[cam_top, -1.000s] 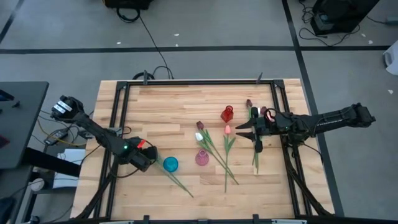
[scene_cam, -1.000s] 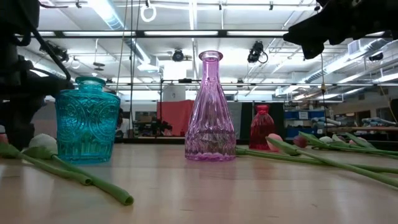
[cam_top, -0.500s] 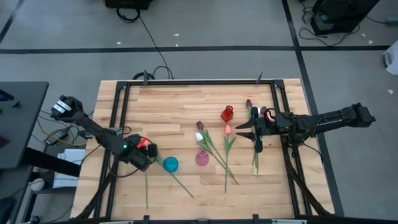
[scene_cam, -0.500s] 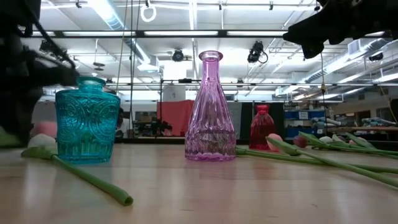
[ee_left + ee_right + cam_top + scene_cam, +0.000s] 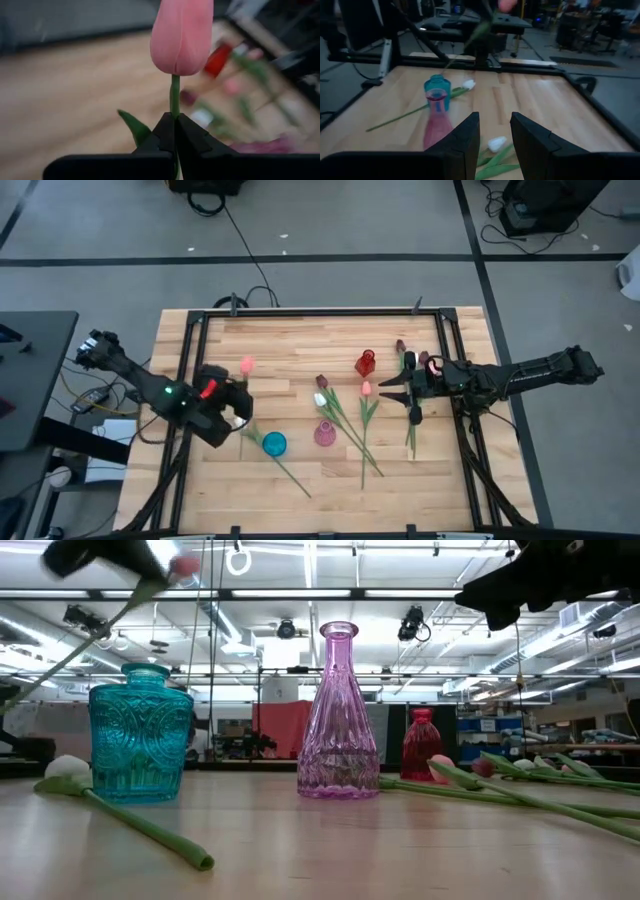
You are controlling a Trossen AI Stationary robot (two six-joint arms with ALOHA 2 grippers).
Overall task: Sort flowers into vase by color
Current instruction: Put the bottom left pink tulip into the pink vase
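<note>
My left gripper is raised over the table's left part, shut on a pink tulip whose head stands just beyond the fingers. A teal vase, a pink vase and a red vase stand upright on the table. A white tulip lies beside the teal vase. Several more tulips lie flat mid-table. My right gripper hovers open at the right, nothing between its fingers. My left gripper pinches the pink tulip's green stem between its two fingertips, a short way below the head. The fingers lie across the stem. The tulip is lifted off the table, head uppermost, and its stem slants down and away below the gripper.
More tulips lie under and beside my right arm near the table's right edge. A black frame runs round the tabletop. Bare wood shows along the far side and the near left corner.
My left gripper has risen from the table beside the teal vase and turned its wrist, carrying the pink tulip up with it. The tulip, which lay flat next to the white one, now hangs clear with its head high. My right arm has kept still.
</note>
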